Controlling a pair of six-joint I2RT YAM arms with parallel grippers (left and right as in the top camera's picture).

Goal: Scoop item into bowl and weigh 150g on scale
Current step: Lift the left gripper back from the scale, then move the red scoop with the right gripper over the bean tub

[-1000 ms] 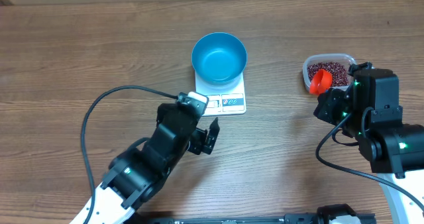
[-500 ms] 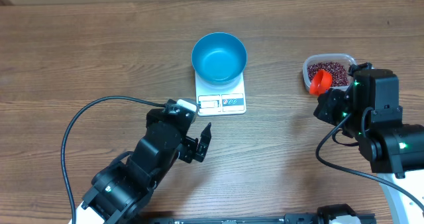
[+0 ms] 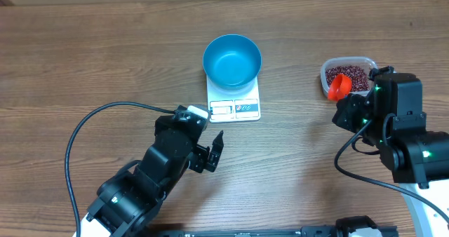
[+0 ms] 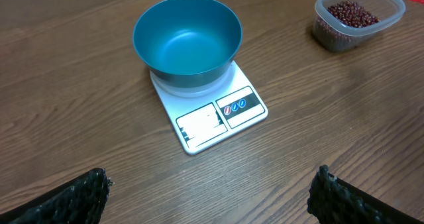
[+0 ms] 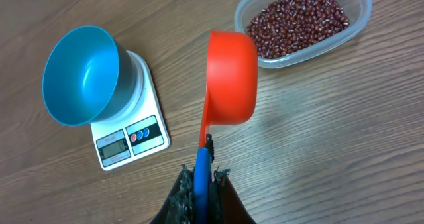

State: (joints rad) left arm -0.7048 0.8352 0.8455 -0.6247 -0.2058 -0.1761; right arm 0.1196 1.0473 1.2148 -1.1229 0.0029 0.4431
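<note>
The empty blue bowl [image 3: 232, 60] sits on the white scale [image 3: 235, 109] at the table's middle back. The dark red beans [image 3: 353, 76] fill a clear tub at the right. My right gripper [image 3: 349, 109] is shut on the blue handle [image 5: 202, 177] of an orange scoop [image 5: 232, 75], whose cup hangs at the tub's near-left edge, turned on its side. My left gripper [image 3: 214, 151] stands wide open with nothing between its fingers, in front of and left of the scale. The left wrist view shows the bowl [image 4: 187, 35], the scale [image 4: 218, 114] and the beans [image 4: 349, 13] ahead of the gripper [image 4: 211, 179].
The clear tub [image 5: 358, 15] stands to the right of the scale with bare wood between them. A black cable [image 3: 105, 118] loops over the table left of my left arm. Another cable [image 3: 347, 163] curls beside my right arm.
My left arm has drawn back from the scale toward the near left, then stopped. The right arm and scoop have not moved.
</note>
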